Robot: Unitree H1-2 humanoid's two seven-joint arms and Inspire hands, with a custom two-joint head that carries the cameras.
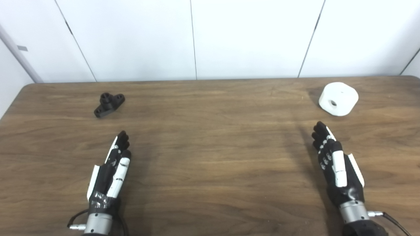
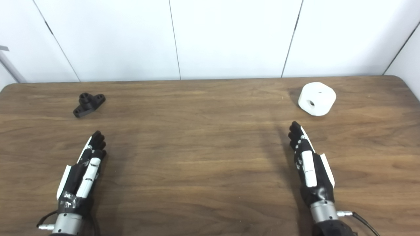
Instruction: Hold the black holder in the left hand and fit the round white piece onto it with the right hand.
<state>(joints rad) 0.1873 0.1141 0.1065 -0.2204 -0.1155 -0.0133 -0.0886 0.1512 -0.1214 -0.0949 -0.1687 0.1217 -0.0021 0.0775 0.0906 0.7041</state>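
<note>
The black holder (image 1: 109, 104) lies on the wooden table (image 1: 210, 147) at the far left; it also shows in the right eye view (image 2: 88, 104). The round white piece (image 1: 338, 98) lies on its side at the far right, its centre hole facing me. My left hand (image 1: 113, 167) is open and empty, fingers straight, edge-on above the table, a short way in front of the holder. My right hand (image 1: 336, 164) is open and empty too, fingers straight, just in front of the white piece. Neither hand touches its object.
White wall panels (image 1: 210, 36) stand behind the table's far edge. A cable (image 1: 390, 219) trails from my right wrist at the near right.
</note>
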